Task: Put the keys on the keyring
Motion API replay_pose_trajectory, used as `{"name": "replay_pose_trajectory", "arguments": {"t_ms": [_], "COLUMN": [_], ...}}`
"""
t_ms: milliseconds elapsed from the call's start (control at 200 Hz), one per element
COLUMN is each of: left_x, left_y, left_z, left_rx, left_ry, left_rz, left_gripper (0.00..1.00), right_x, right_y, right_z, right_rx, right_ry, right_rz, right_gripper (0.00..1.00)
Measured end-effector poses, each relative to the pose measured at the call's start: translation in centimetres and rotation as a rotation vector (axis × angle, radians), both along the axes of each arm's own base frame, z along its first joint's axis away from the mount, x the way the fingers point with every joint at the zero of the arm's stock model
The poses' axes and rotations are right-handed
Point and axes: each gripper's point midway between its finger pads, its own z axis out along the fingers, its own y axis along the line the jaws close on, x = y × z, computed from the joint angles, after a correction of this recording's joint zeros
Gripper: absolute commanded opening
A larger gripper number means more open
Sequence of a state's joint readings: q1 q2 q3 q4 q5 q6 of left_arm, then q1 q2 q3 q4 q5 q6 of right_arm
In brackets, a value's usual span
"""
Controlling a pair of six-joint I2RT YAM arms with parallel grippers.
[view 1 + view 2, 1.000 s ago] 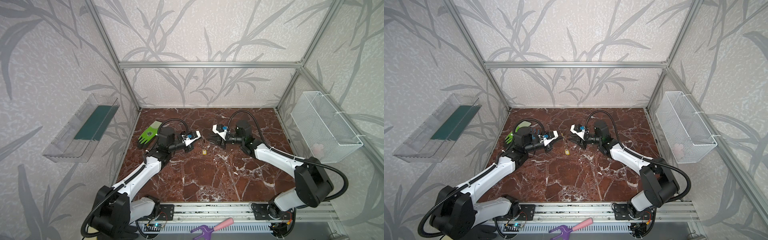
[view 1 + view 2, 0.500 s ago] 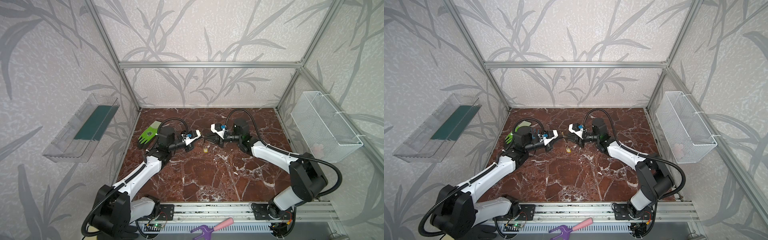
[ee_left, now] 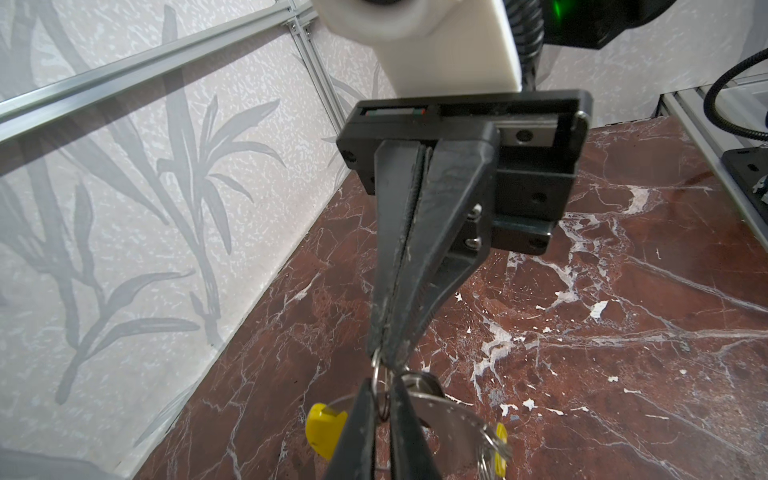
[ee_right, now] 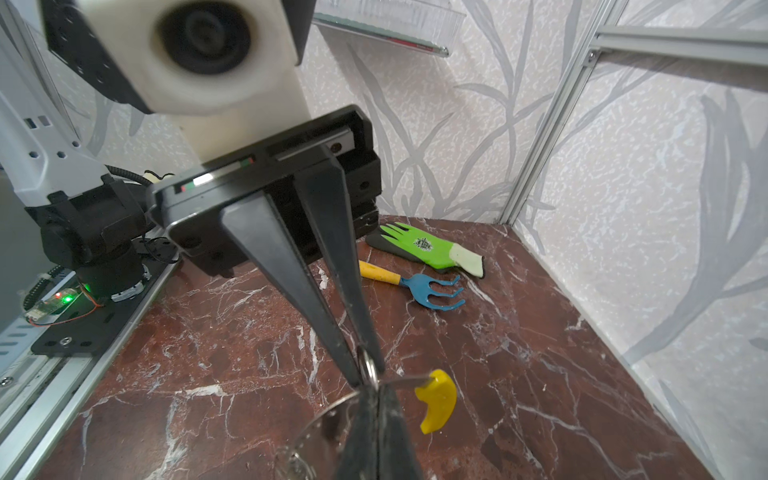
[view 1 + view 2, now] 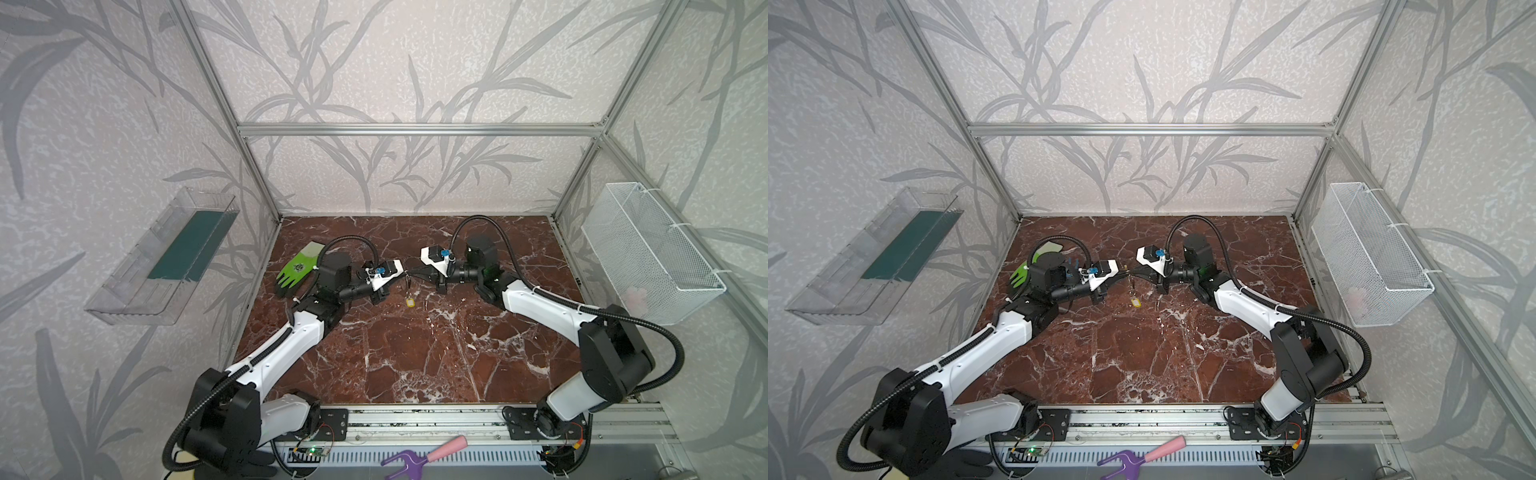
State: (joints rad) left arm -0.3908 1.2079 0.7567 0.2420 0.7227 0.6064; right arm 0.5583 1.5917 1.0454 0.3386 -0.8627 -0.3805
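Both grippers meet tip to tip above the middle of the marble table [image 5: 415, 365]. The keyring [image 4: 436, 401], a thin grey loop with a yellow curved segment, hangs between them. My right gripper [image 4: 377, 388] is shut on its thin wire. My left gripper [image 3: 382, 382] pinches a small split ring [image 3: 376, 365] of the keys, its jaws only a sliver apart. A metal key [image 3: 449, 415] hangs on the loop beside a yellow label tag [image 3: 500, 449]. In both top views the tag [image 5: 410, 302] [image 5: 1136, 302] dangles just below the fingertips.
A green glove [image 5: 297, 270] and a blue hand rake [image 4: 415, 282] lie at the back left, behind the left arm. A clear shelf [image 5: 166, 257] hangs on the left wall and a white wire basket [image 5: 648, 253] on the right wall. A purple and pink tool [image 5: 419, 455] lies outside the front rail.
The right gripper has moved left to meet the left gripper and has shut on the keyring. The left jaws have eased apart a little. The left arm has stayed in place.
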Motion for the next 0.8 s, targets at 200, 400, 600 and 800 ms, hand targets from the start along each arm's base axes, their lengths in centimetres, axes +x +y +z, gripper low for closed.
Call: {"name": "replay_pose_trajectory", "arguments": {"t_ms": [200, 400, 600, 800], "left_x": [1.0, 1.0, 1.0, 1.2], "left_y": [0.2, 0.1, -0.2, -0.6], "left_z": [0.5, 0.1, -0.9, -1.6], "left_rx": [0.097, 0.171, 0.194, 0.198], "left_ry": [-0.076, -0.099, -0.082, -0.058], "left_rz": [0.054, 0.058, 0.044, 0.031], "left_gripper": [0.17, 0.19, 0.20, 0.21], "right_x": [0.5, 0.5, 0.2, 0.0], "right_y": [-0.2, -0.4, -0.9, -1.1], "right_z": [-0.7, -1.1, -2.1, -2.6], "right_rx": [-0.106, -0.191, -0.241, -0.260], "right_ry": [0.027, 0.041, 0.073, 0.094], "right_rz": [-0.036, -0.055, -0.066, -0.074], "right_gripper": [0.00, 0.00, 0.00, 0.00]}}
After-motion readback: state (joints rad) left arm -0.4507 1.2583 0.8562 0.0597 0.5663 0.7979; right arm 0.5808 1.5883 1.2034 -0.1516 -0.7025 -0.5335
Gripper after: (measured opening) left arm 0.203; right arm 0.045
